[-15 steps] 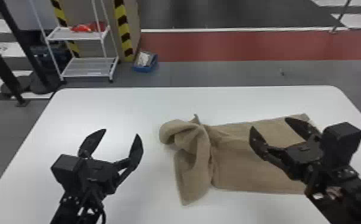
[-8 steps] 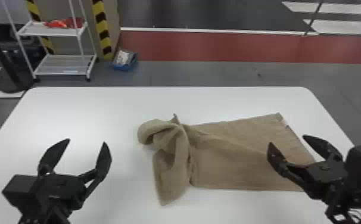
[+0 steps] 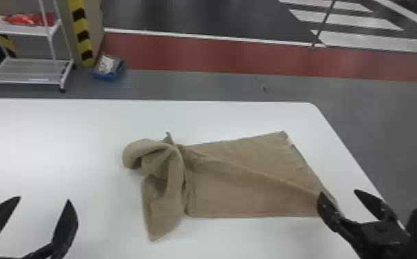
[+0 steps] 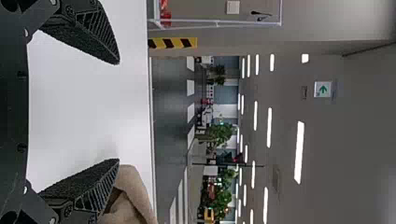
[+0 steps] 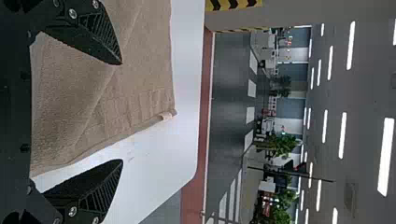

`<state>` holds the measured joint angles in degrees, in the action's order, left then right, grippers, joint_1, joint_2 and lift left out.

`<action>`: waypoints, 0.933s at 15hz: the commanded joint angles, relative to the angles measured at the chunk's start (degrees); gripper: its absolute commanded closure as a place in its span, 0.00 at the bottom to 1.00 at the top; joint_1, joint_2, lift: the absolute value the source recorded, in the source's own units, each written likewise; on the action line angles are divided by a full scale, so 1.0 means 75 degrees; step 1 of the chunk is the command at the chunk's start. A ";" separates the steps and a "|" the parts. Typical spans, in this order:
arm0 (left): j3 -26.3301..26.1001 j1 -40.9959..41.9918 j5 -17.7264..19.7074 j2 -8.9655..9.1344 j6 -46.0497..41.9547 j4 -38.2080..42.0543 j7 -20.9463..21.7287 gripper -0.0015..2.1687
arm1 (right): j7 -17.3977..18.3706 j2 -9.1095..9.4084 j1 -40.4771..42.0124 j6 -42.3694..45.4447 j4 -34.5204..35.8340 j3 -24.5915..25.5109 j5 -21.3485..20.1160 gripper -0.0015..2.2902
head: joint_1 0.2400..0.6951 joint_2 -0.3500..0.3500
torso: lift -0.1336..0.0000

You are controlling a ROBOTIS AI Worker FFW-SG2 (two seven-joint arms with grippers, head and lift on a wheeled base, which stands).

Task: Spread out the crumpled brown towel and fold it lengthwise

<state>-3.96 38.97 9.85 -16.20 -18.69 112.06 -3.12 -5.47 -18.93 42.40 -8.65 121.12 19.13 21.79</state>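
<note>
The brown towel (image 3: 249, 179) lies on the white table, its right part fairly flat with a diagonal ridge, its left end bunched in loose folds. In the head view my left gripper (image 3: 44, 203) stands open at the lower left, apart from the towel. My right gripper (image 3: 338, 194) is open at the towel's near right corner, one finger overlapping that corner in view. In the left wrist view the left gripper (image 4: 119, 112) has nothing between its fingers, and the bunched towel (image 4: 133, 196) is beyond one finger. The right wrist view has the right gripper (image 5: 122, 112) open, with the towel's short edge between its fingers.
The white table (image 3: 63, 137) has its right edge close to the right gripper. On the floor behind stand a white wire shelf (image 3: 29, 70) and a blue bin (image 3: 108, 74).
The head view has turned toward the right, shifting the scene left. My right gripper has moved right relative to the towel, to its near right corner. Both grippers stay open; the towel looks unchanged.
</note>
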 commanded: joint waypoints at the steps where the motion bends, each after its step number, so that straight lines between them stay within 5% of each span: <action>1: -0.0187 0.0242 0.0034 -0.0114 -0.0091 0.0164 0.0135 0.07 | -0.0314 0.0215 0.0135 0.0033 -0.0130 0.0273 0.0048 0.08 | 1.00 0.18 | 0.04; 4: -0.0597 0.0406 0.0022 -0.0266 0.0073 0.0457 0.0370 0.09 | -0.1205 0.0485 0.0147 0.0033 -0.0400 0.0695 0.0095 0.08 | 1.00 0.08 | 0.04; 6: -0.0996 0.0265 -0.0060 -0.0325 0.1432 0.0656 0.0405 0.09 | -0.1544 0.0660 0.0042 0.0057 -0.0599 0.0906 0.0001 0.08 | 1.00 0.02 | 0.04; 14: -0.2097 -0.0367 -0.0118 -0.0372 0.3354 0.0914 0.0159 0.09 | -0.2119 0.0813 -0.0626 -0.0342 -0.1419 0.1328 -0.0210 0.10 | 1.00 0.00 | 0.04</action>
<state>-18.47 36.72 8.97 -18.98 5.96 118.82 -1.93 -21.17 -12.97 37.94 -11.26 110.75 28.93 20.16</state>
